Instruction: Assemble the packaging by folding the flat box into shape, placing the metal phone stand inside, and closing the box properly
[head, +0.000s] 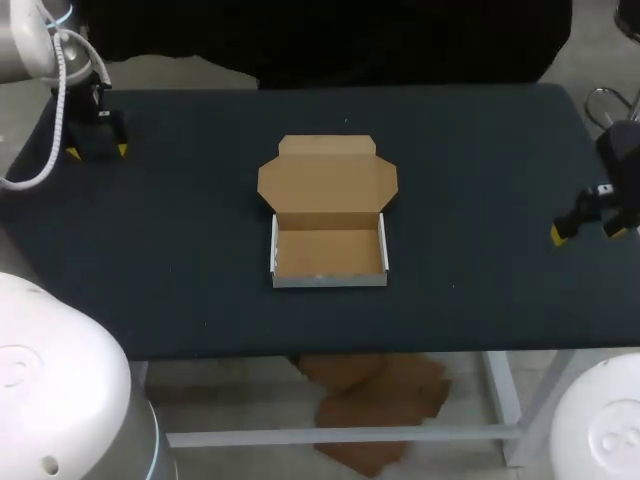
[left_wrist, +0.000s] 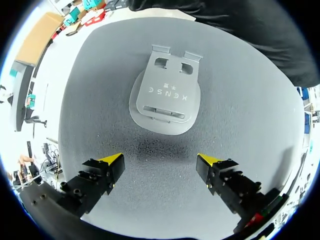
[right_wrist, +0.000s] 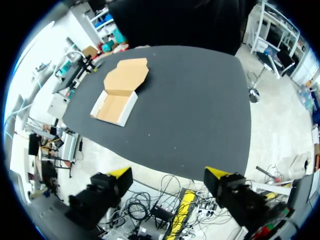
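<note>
head view: the cardboard box sits near the middle of the dark tabletop. its tray is already folded up, and the lid lies open and flat on the far side. the left gripper hangs over the far left corner. the right gripper hangs at the right edge. both are well apart from the box, and i cannot pick out the stand from this view.

left wrist view: the metal phone stand lies flat on the mat, straight ahead of the left gripper. its long axis runs away from the fingers, with the hooked lip at the far end and the rounded base nearer. the yellow tips stand wide apart with nothing between them. the spread looks about as wide as the stand, so i judge a grasp across its short side needs little turning. the stand lies by itself on soft-looking matting, flat and low, so getting a fingertip under an edge may be the hard part.

right wrist view: the right gripper is also spread wide and holds nothing. it looks across the tabletop from beyond its edge, with the box far ahead toward the other side. the left arm is clearly the nearer one to the stand. from there the open tray lies toward the table's middle.
</note>
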